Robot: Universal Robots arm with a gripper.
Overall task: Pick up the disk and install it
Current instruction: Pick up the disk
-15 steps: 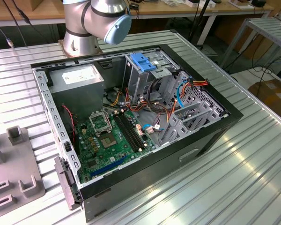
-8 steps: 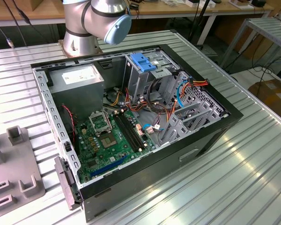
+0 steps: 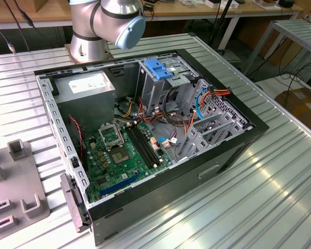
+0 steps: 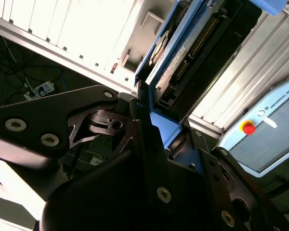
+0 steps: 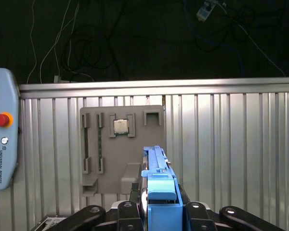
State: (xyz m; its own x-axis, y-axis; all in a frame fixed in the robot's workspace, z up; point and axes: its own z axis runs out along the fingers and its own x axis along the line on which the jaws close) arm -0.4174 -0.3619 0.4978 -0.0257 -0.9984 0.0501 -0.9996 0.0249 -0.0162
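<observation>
In both wrist views my gripper (image 5: 160,214) (image 4: 160,129) is shut on the disk (image 5: 158,168), with a black finger (image 5: 127,212) on either side of its blue carrier. The disk (image 4: 182,48) is seen edge-on, its connector side and blue frame reaching away from the fingers, lifted above the ribbed metal table (image 5: 231,144). In the exterior view the open computer case (image 3: 233,150) lies on the table, with a metal drive cage (image 3: 168,85) and a blue ridged handle (image 3: 158,67) at its far side. The arm's base (image 3: 101,26) stands behind the case.
A grey fixture plate (image 5: 115,159) with a chip (image 5: 121,126) lies on the table below the disk; it also sits at the exterior view's left (image 3: 10,192). A teach pendant (image 5: 0,149) lies at the table edge. Inside the case are a grey power supply (image 3: 85,85), motherboard (image 3: 122,150) and cables (image 3: 160,122).
</observation>
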